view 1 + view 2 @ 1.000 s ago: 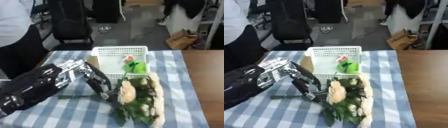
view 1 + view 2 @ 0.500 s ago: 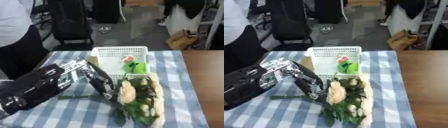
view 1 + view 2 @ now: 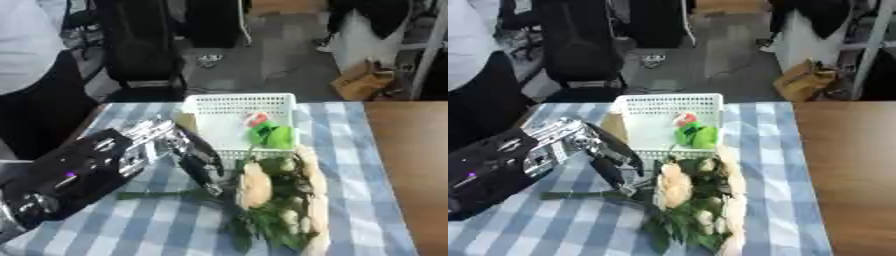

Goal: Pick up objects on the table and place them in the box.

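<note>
Beside bouquet [image 3: 276, 200], left hand [image 3: 199, 161] (fingers down)

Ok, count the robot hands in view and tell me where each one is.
1. The left hand reaches in from the left, fingers pointing down beside the flower bouquet, in front of the white basket. The right hand shows in neither view.

Your left arm [image 3: 74, 182] is a bulky, glossy black shell. A small purple indicator light [image 3: 68, 174] glows on its upper face. Silver metal joint parts [image 3: 560, 136] sit at the wrist. The left hand [image 3: 199, 160] has slim black fingers.
</note>
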You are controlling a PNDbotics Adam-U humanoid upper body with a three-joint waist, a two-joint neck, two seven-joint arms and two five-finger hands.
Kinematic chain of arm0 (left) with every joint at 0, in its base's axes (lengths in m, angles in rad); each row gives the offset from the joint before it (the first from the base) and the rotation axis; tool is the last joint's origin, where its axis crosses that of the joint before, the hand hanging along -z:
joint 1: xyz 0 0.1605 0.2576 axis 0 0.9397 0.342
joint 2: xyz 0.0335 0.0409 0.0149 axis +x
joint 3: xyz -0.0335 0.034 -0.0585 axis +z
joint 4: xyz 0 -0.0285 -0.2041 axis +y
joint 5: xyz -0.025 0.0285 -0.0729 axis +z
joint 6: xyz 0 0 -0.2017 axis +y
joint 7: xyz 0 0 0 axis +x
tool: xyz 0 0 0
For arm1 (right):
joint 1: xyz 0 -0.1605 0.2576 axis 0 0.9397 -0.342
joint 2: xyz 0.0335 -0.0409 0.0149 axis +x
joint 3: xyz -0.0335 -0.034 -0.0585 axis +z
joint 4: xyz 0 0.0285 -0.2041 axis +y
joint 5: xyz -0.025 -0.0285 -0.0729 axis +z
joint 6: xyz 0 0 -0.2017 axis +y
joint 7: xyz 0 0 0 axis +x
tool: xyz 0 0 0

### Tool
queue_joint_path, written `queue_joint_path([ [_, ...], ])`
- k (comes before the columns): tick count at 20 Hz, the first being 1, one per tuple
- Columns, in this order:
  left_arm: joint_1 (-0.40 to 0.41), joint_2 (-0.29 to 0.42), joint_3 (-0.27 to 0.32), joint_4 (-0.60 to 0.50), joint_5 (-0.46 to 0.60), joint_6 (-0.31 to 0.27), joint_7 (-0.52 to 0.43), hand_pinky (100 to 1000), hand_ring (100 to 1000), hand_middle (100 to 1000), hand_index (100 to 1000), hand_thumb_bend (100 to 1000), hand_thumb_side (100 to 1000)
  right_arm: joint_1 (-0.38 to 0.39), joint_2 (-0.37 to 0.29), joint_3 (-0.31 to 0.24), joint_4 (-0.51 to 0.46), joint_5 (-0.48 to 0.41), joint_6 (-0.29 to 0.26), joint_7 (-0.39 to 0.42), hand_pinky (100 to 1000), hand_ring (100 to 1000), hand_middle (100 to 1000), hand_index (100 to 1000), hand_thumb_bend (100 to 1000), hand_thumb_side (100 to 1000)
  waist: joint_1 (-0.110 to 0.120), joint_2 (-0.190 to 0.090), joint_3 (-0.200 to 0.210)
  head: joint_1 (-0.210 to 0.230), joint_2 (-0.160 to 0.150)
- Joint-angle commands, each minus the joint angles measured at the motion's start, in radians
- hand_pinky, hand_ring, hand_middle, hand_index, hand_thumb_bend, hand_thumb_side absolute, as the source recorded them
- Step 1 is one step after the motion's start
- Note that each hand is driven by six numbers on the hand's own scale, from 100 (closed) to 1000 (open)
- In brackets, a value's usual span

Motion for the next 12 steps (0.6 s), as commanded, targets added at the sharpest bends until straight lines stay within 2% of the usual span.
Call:
queue_joint_path([
  [1,-0.027,0.008,0.022,0.014,-0.009,-0.013,0.000,984,1000,1000,1000,644,1000,-0.006,-0.027,-0.001,-0.015,-0.010,-0.002,0.001,723,768,616,631,100,965,0.000,-0.016,-0.001,0.001,-0.011],
  [12,-0.029,-0.025,0.021,0.078,-0.004,-0.043,0.000,991,1000,1000,1000,661,1000,-0.005,-0.028,-0.004,-0.015,-0.017,-0.002,0.001,723,768,616,631,100,963,-0.001,-0.017,-0.002,0.000,-0.014],
])
